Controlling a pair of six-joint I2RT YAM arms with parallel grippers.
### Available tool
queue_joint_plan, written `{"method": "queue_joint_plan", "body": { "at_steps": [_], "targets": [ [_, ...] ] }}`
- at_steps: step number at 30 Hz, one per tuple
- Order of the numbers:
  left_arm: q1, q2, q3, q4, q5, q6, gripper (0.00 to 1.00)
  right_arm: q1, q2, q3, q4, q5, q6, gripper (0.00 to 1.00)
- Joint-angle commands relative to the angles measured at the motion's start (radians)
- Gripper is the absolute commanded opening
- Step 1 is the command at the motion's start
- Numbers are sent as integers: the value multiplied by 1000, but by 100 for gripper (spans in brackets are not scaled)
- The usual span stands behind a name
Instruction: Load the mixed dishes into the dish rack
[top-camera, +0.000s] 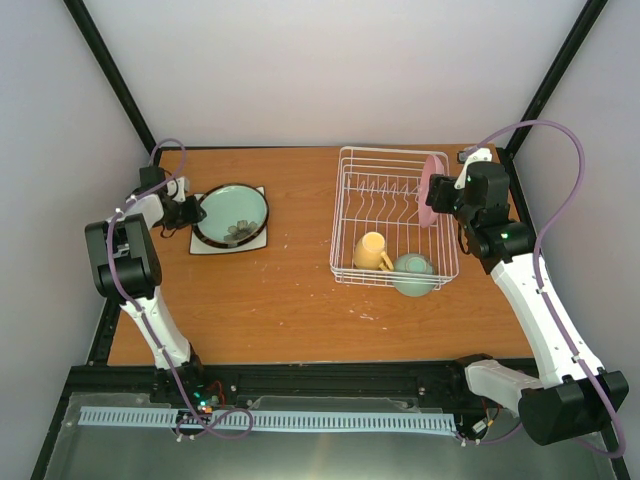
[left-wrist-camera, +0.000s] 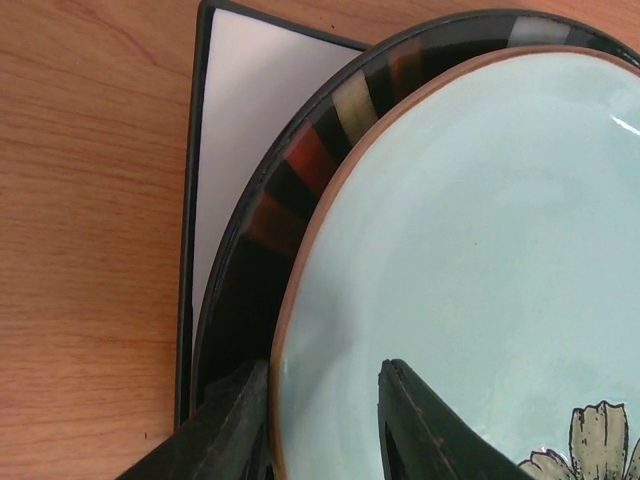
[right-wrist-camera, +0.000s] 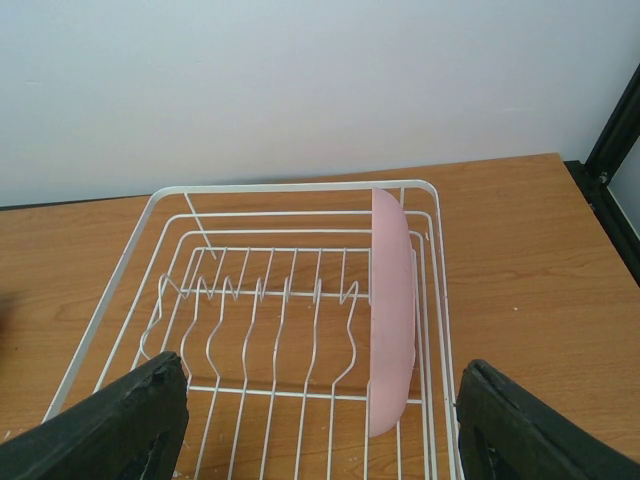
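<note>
The white wire dish rack (top-camera: 350, 205) stands right of centre. In it, the pink plate (top-camera: 431, 190) stands on edge at the right end, and the yellow mug (top-camera: 371, 250) and mint-green bowl (top-camera: 413, 273) sit at the front. At left, the mint-green plate (top-camera: 235, 210) lies on the dark-rimmed plate (top-camera: 203, 226), which lies on the white square plate (top-camera: 256, 242). My left gripper (top-camera: 192, 211) is open, its jaws straddling the mint-green plate's (left-wrist-camera: 480, 230) left rim. My right gripper (right-wrist-camera: 322, 400) is part open above the pink plate (right-wrist-camera: 392, 310), not touching it.
The rack's (right-wrist-camera: 250, 300) upright prongs left of the pink plate hold nothing. Black frame posts stand at the back corners, and the table's right edge lies just beyond the rack. Bare wood (top-camera: 280, 300) lies between the plate stack and the rack.
</note>
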Motion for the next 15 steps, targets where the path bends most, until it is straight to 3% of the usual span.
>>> {"method": "queue_joint_plan", "body": {
  "at_steps": [1, 6, 15],
  "targets": [
    [-6, 17, 11, -21, -34, 33, 33, -6, -10, 24, 8, 3, -13, 73],
    [-6, 38, 14, -24, -28, 35, 32, -6, -9, 23, 12, -9, -7, 73],
    [-7, 67, 6, -18, 10, 28, 17, -6, -15, 25, 12, -11, -6, 73]
  ]
}}
